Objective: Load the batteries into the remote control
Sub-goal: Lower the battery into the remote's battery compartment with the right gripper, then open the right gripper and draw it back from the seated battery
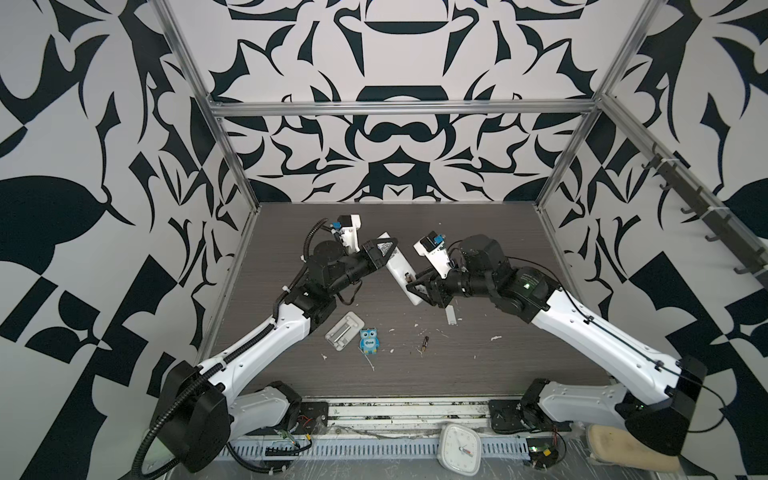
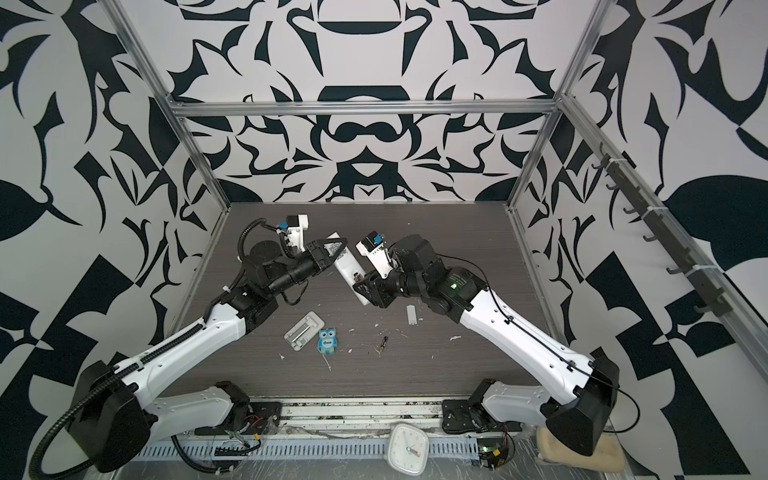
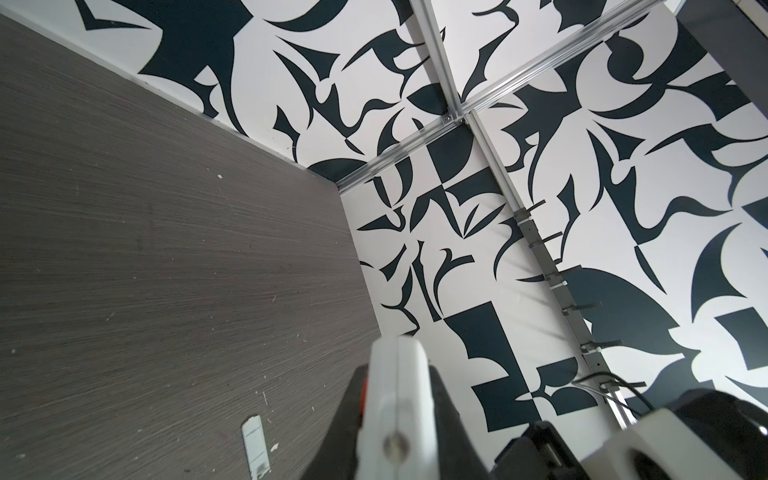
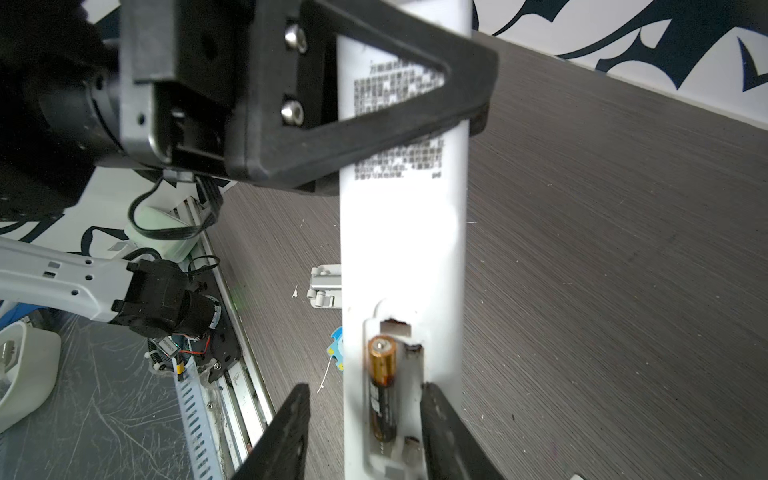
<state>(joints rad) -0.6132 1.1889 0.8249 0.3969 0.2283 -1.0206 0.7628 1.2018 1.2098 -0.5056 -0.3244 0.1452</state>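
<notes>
Right gripper spread astride seated battery, left gripper apparently clamping remote control

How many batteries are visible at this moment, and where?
2. One battery sits in the open compartment of the remote; a loose battery lies on the table near the front. None appears hidden.

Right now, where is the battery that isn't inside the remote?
In both top views the loose battery lies on the table, right of the blue owl and nearer the front than the remote control.
</notes>
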